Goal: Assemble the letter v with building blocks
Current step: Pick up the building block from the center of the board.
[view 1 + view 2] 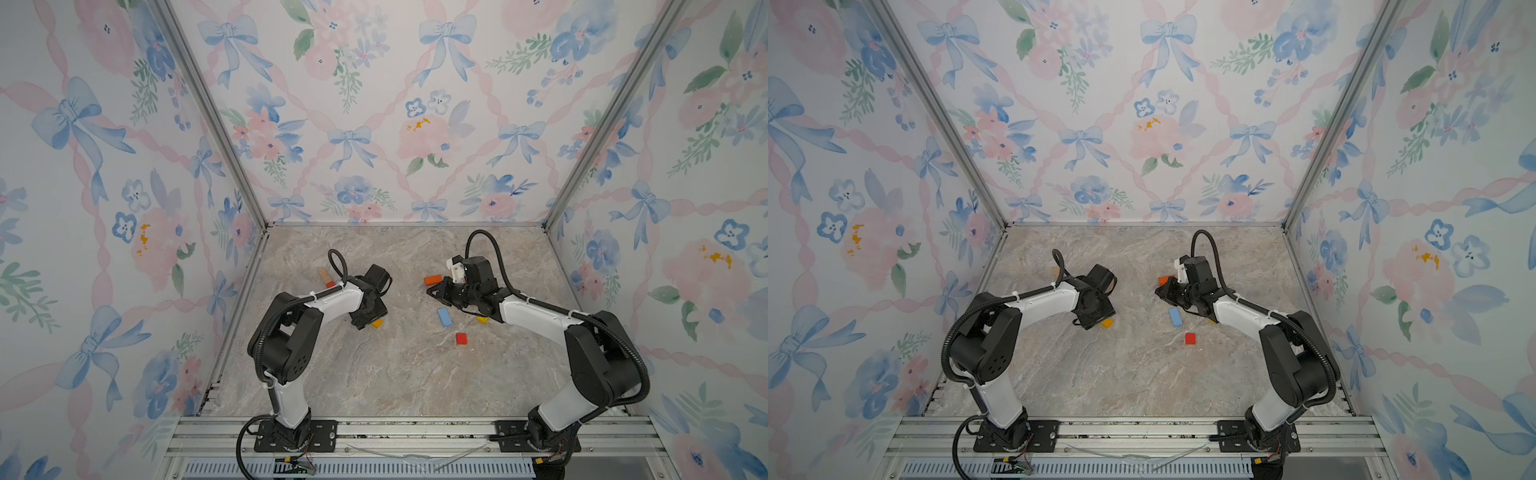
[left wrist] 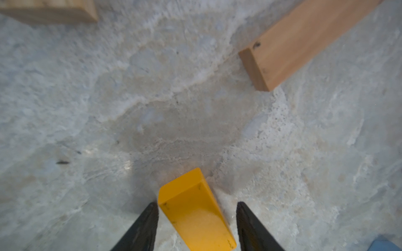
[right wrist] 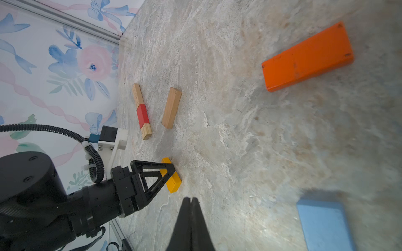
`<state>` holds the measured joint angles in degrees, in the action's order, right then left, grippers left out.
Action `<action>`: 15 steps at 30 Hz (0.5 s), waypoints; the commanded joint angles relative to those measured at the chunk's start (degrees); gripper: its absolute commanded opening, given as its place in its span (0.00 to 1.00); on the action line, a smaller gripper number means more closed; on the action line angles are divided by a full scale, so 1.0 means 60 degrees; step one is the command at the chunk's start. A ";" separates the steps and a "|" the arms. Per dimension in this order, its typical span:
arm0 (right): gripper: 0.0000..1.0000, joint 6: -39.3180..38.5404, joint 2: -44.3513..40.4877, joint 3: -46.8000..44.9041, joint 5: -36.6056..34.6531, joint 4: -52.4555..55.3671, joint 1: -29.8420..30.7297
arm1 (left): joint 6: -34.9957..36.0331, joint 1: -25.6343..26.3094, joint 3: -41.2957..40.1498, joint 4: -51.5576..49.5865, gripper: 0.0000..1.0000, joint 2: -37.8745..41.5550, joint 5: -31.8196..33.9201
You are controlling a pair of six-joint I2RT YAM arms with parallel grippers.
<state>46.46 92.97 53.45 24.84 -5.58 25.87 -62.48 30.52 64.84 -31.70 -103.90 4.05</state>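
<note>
Grasp alignment: left gripper (image 2: 196, 204) astride yellow block (image 2: 195, 219), jaws apart, block not yet clamped.

Yellow block lies flat on the marble-patterned table (image 2: 152, 108), directly between the left gripper's fingers. Its long axis runs along the fingers with a slight skew, so closure acts across the short width. One finger (image 2: 148, 217) appears to touch the block's side, though blur leaves contact uncertain; bare table shows between the block and the opposite finger. Beyond the yellow block's far end lie a natural wood bar (image 3: 171, 107) and a wood-and-red row (image 3: 142, 110), converging toward it. Right gripper (image 3: 191, 201), jaws pressed together and empty, hangs well apart from the yellow block, nearer the orange block (image 3: 306, 56) and light blue block (image 3: 322, 223). Left arm is judged the one placed to complete the pick.
</note>
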 commanded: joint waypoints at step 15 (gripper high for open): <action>0.03 -0.0060 -0.0224 0.0174 -0.0023 0.0194 -0.0049 | 0.2442 0.0098 0.0630 -0.1608 0.34 -0.0460 0.0534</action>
<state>46.46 92.97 53.45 24.84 -5.37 25.87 -51.00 30.81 67.24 -38.24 -105.49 5.93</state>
